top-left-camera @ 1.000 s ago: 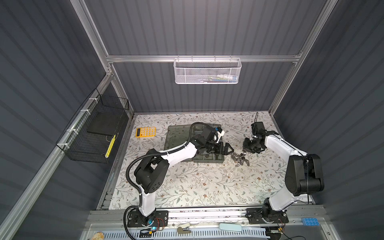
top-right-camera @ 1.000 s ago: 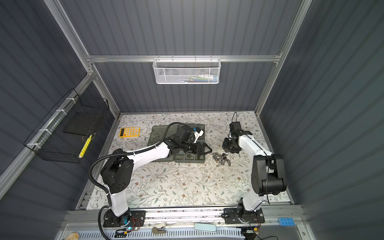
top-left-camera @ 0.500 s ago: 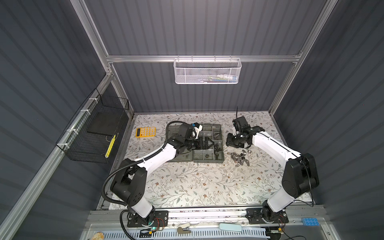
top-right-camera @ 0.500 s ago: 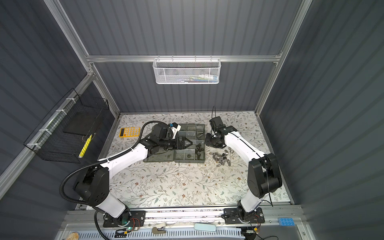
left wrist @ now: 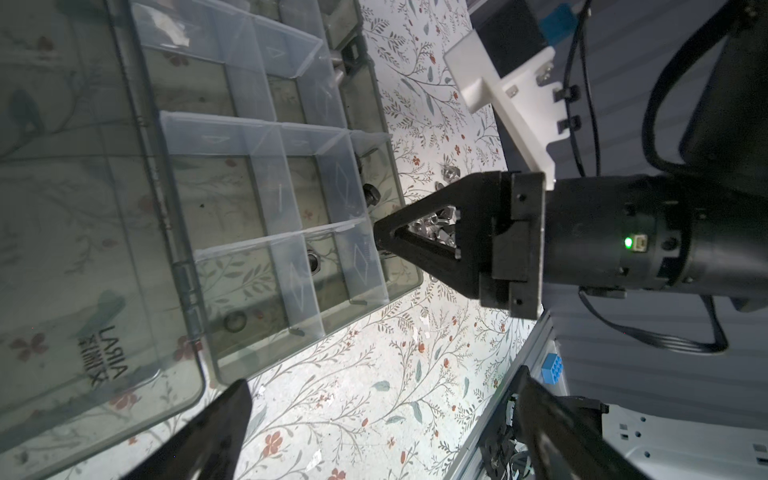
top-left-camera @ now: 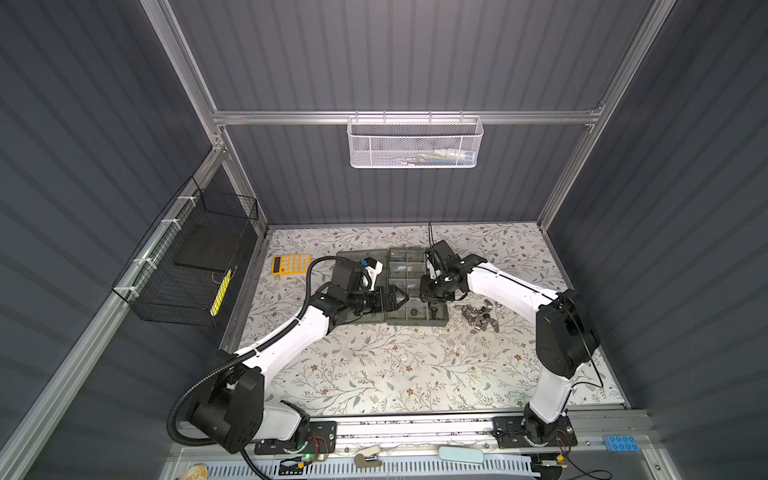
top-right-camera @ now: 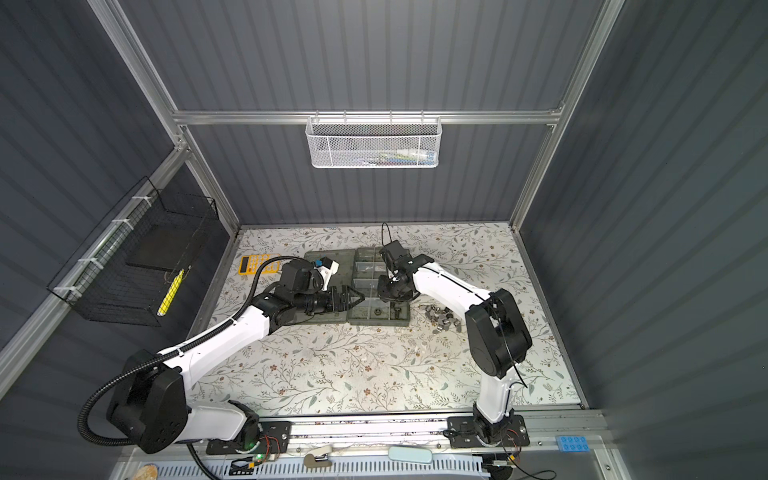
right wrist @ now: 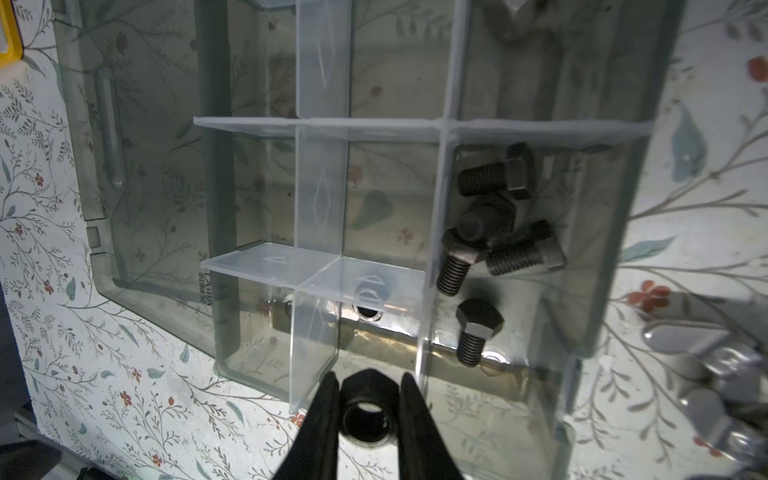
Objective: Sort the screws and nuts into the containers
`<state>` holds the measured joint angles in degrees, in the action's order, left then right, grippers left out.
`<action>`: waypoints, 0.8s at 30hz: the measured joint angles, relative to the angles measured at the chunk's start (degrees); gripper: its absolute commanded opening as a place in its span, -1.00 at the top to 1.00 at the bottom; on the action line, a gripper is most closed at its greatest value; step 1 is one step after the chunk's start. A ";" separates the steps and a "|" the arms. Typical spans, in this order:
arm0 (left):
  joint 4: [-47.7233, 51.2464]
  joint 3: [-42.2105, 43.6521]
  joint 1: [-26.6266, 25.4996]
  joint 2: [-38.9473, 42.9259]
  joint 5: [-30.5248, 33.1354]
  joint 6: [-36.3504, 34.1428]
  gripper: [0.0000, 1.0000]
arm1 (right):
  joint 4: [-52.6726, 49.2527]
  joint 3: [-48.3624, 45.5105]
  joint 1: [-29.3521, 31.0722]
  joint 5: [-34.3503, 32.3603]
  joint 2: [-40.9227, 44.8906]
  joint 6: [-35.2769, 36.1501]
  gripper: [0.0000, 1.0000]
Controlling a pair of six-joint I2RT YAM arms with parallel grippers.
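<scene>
My right gripper point(right wrist: 368, 399) is shut on a black nut point(right wrist: 368, 409) and hangs over the near cells of the translucent case point(top-left-camera: 440, 322), as both top views show point(top-right-camera: 392, 291). Several black screws point(right wrist: 498, 232) lie in one container, and a black nut point(right wrist: 368, 311) lies in the cell beside it. A pile of silver nuts point(top-left-camera: 480, 318) sits on the table to the right of the case. My left gripper point(left wrist: 382, 415) is open and empty. It hovers at the case's hinge point(top-left-camera: 399, 300), pointing at the right gripper point(left wrist: 380, 237).
The case's flat lid point(top-left-camera: 353, 255) lies open to the left, under my left arm. A yellow calculator point(top-left-camera: 291, 263) lies at the back left. A black wire basket point(top-left-camera: 187, 266) hangs on the left wall and a white mesh basket point(top-left-camera: 414, 143) on the back wall.
My right gripper has moved left from beside the pile to above the case, staying shut. My left gripper has drawn back leftward from the case's right side to its hinge.
</scene>
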<state>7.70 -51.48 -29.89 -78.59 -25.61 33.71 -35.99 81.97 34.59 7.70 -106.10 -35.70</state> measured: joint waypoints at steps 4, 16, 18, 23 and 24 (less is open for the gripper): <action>0.00 2.29 1.05 0.98 -0.11 0.83 -0.99 | 0.35 1.55 1.73 0.07 -2.69 -0.46 0.51; -1.27 4.90 1.36 2.91 -0.13 1.66 -0.99 | 0.50 1.70 3.08 0.04 -6.62 -1.49 0.33; -1.36 5.03 1.51 2.91 -0.15 1.73 -0.99 | 0.52 1.70 3.08 0.02 -6.62 -1.55 0.32; -1.49 5.03 1.51 2.91 -0.13 1.88 -0.99 | 0.52 1.70 3.13 -0.13 -6.62 -1.57 0.31; -1.49 5.03 1.51 2.91 -0.13 1.88 -0.99 | 0.52 1.70 3.13 -0.20 -6.62 -1.55 0.30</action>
<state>6.22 -46.46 -28.38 -75.68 -25.74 35.59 -35.46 83.68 37.71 7.51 -112.73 -37.26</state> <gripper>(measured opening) 0.997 0.345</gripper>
